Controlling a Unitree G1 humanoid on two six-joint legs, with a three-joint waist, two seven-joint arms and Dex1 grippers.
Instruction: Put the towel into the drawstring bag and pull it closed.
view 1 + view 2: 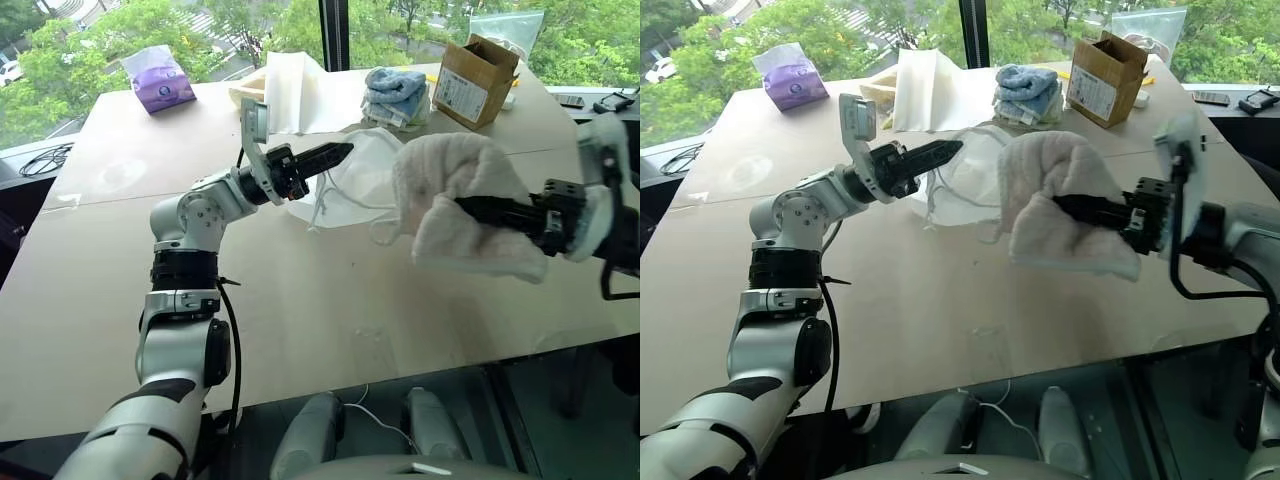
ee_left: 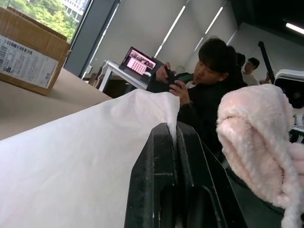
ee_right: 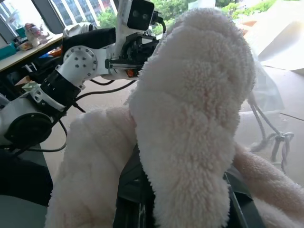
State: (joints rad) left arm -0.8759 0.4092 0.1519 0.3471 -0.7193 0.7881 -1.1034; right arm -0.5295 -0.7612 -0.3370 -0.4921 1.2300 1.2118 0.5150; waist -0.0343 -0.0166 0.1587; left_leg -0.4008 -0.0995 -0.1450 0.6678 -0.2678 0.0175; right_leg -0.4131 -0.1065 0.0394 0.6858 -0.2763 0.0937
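Terry cloth, cream-white: towel (image 1: pixel 455 200), soft ribbed pile, bunched and draped over right gripper (image 1: pixel 470 207), whose black fingers are clamped narrow on it; held in the air above table (image 1: pixel 300 320), just beside bag mouth, not yet inside.

Thin semi-sheer white fabric: drawstring bag (image 1: pixel 365 170), limp, crumpled; far part lies on tabletop, near edge lifted by left gripper (image 1: pixel 340 153), fingers pinched tight on the hem (wrist view shows fabric caught between them). Thin white cords (image 1: pixel 345 210) hang loose below.

Status, as judged: both items in hand, mouth held up for loading. Left to do: insert towel, release, pull cords closed. Early-to-mid stage.

Misc., far side of table: cardboard box (image 1: pixel 475 78), stiff, w/ label; light-blue folded towels (image 1: pixel 395 88); stiff white folded sheet (image 1: pixel 300 90); purple packet (image 1: pixel 158 80).
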